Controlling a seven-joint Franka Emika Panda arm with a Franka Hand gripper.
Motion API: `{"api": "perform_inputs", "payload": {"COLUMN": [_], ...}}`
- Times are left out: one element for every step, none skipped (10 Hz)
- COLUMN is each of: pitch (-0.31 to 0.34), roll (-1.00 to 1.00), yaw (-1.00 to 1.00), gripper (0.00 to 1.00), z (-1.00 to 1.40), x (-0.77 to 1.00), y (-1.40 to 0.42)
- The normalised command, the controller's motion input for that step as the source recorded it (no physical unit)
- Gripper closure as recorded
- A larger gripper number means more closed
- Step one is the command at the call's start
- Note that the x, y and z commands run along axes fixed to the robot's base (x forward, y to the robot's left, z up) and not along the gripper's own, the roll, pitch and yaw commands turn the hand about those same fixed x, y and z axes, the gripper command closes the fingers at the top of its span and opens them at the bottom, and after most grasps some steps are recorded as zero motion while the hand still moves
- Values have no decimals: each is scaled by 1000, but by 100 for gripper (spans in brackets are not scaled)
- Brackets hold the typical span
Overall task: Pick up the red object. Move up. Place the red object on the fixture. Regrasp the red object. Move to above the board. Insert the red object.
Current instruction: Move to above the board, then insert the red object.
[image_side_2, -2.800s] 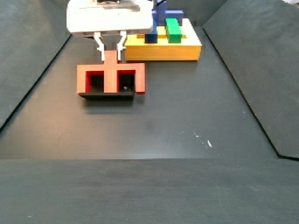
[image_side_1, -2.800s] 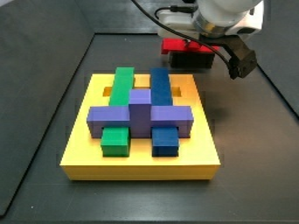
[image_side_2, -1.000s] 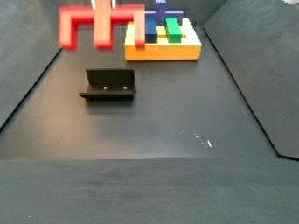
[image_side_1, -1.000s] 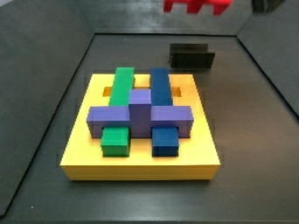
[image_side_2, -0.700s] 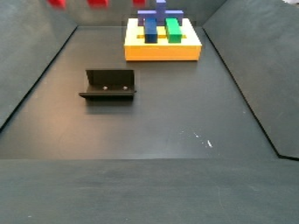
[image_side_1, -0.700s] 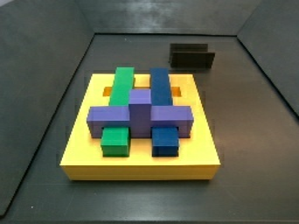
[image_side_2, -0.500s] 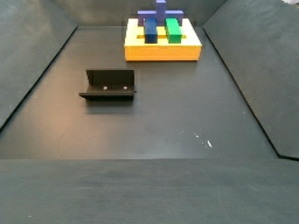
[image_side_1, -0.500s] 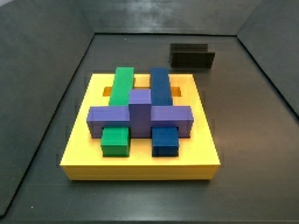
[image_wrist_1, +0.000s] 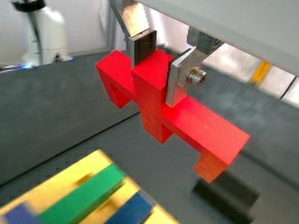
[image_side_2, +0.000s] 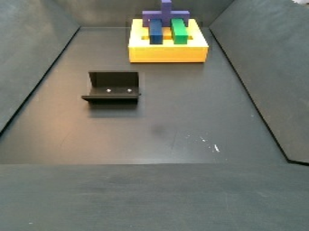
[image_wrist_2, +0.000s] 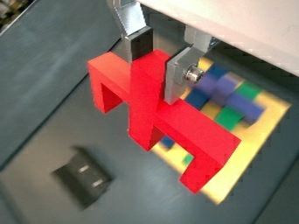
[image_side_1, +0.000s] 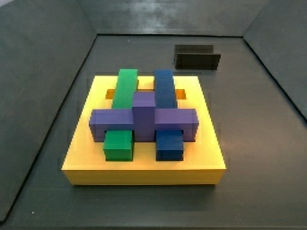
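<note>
Red object (image_wrist_1: 163,109) — clamped in hand (image_wrist_1: 162,63).

You won't find the claw (image_wrist_1: 162,63) or the red object (image_wrist_1: 163,109) in either side view; both are out of frame there. In the first wrist view the board (image_wrist_2: 271,122) is cut off at the edge; in the second it is partly covered by the red object.

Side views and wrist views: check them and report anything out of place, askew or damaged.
Nothing stands out. The gripper, out of frame in both side views, is shut on the red object high above the floor. The fixture stands empty and upright. The board lies flat, its green, blue and purple blocks seated squarely. No damage visible.
</note>
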Motion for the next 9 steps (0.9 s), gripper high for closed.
{"api": "perform_inputs", "payload": {"pitch": [-5, -15, -30, -33, -31, -19, -13, -13, -6], "roll": [-1000, -959, -644, -506, -240, -17, -21, -21, -14], "yaw": [37, 29, 14, 12, 1, 0, 0, 0, 0], "gripper": [100, 100, 100, 100, 100, 100, 100, 100, 100], "z": [52, 26, 0, 7, -1, 0, -9, -11, -14], "x": [-273, -169, -99, -81, -51, -37, -26, -26, -14], "y": [-316, -168, -43, -23, -10, 23, 26, 23, 17]}}
